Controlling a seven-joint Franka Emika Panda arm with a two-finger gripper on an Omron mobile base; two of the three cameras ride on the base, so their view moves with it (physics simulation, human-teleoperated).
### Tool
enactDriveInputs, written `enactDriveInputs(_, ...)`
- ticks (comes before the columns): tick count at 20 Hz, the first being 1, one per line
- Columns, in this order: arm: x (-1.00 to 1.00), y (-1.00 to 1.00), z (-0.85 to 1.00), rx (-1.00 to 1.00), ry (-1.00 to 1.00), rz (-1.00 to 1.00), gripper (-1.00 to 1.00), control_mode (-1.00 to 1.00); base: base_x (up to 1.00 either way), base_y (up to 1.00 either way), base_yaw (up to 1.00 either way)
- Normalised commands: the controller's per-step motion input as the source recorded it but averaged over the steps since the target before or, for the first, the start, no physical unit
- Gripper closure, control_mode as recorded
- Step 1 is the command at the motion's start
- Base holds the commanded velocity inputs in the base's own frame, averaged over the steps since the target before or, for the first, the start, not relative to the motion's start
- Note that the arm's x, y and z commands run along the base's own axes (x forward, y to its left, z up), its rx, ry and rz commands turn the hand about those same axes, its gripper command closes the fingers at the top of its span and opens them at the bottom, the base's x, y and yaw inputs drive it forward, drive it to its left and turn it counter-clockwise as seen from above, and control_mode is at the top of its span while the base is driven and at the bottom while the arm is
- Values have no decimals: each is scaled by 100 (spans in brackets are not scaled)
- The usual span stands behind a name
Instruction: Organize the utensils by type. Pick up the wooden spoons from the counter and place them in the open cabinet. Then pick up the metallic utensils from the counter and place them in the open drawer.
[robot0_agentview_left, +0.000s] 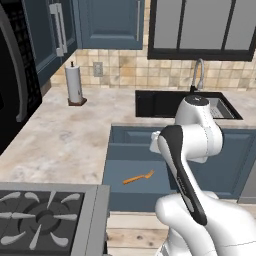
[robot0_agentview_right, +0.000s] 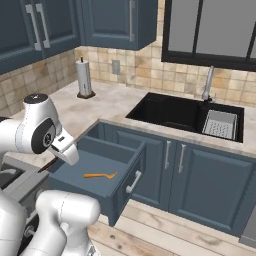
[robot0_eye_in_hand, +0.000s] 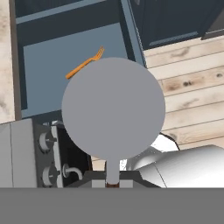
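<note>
Left base view, left to right: stove burner (robot0_agentview_left: 42, 220) at lower left; paper towel roll (robot0_agentview_left: 74, 84) standing upright on the counter (robot0_agentview_left: 65, 135) near the back wall; open drawer (robot0_agentview_left: 135, 175) pulled out below the counter edge, left of the sink (robot0_agentview_left: 165, 102).

Orange-copper fork (robot0_agentview_left: 139, 177) lies flat on the drawer floor, apart from the walls. In this view its long axis runs left to right with a slight rise, tines at the right end, handle toward the stove side.

In the hand view the same fork sits on the drawer floor above the round disc, on a diagonal, tines toward the upper right.

Round silver head (robot0_eye_in_hand: 113, 108) of the shorter utensil sits directly in front of the hand camera, its flat face toward the lens. A narrow neck runs down from it to the gripper (robot0_eye_in_hand: 112, 183). Long axis follows the gripper's line. Jaws are closed on the utensil's lower end; handle itself is hidden.

The head hangs over the drawer's front corner, stove knobs (robot0_eye_in_hand: 46, 141) to its left.
</note>
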Motion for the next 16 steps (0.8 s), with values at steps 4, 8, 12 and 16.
enactDriveInputs(4,0,0,0,0,0,0,100,100,0,0,0)
enactDriveInputs(8,0,0,0,0,0,0,100,100,5,0,0)
enactDriveInputs(12,40,-13,0,1,4,0,100,-100,0,0,0)
enactDriveInputs(16,67,-10,-8,1,18,0,100,-100,0,0,0)
